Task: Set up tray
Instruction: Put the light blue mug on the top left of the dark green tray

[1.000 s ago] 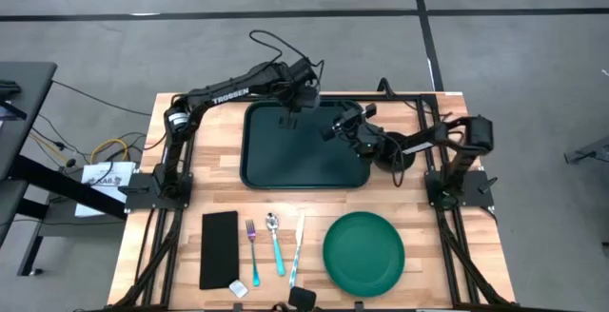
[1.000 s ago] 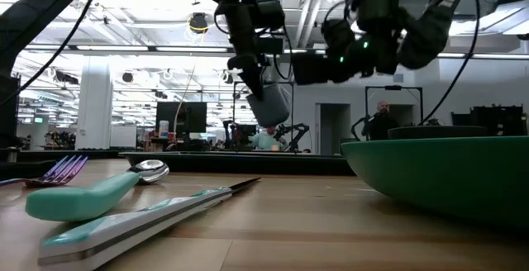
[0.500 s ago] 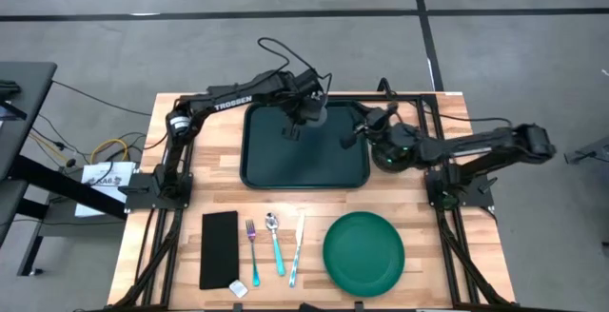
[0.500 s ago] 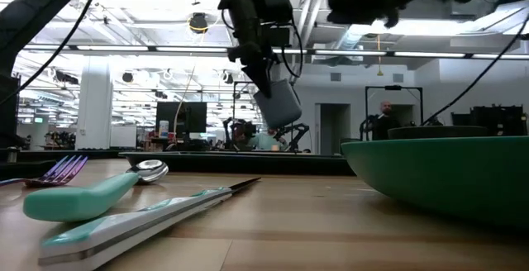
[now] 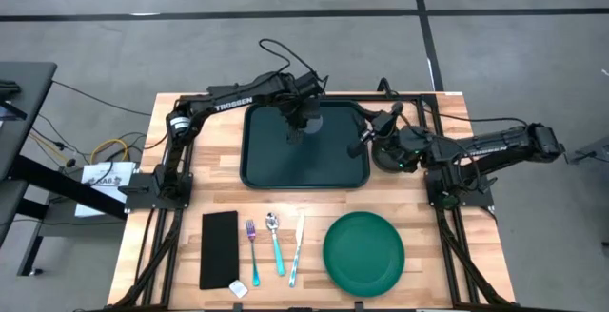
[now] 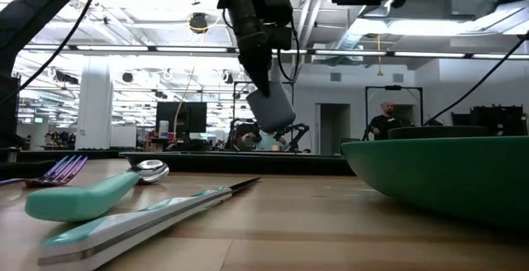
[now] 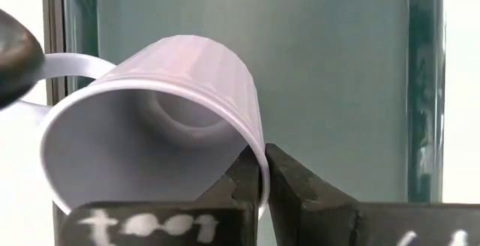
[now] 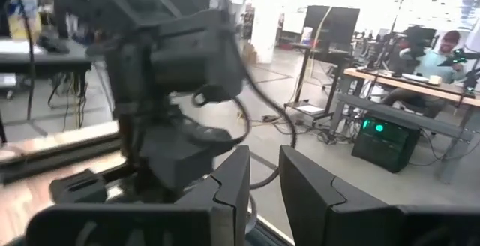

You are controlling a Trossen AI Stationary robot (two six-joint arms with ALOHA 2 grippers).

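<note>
The left gripper [image 7: 262, 172] pinches a white mug's [image 7: 157, 118] rim above the tray's [image 5: 285, 165] far side (right gripper [image 8: 262, 175] parted, empty).

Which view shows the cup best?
Left wrist view: the white cup fills about the left half of the frame, tilted, its rim pinched in the left gripper above the tray. Low view shows it hanging, tilted. High view shows only a pale patch. Right wrist view doesn't show it.

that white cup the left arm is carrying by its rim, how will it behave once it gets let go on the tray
The white cup looks thin-walled and plastic, so probably light and a bit flexible. The left tool pinches only its rim and it hangs tilted, so it may tip or roll if released like that. The tray has a raised rim that should stop a roll.
</note>
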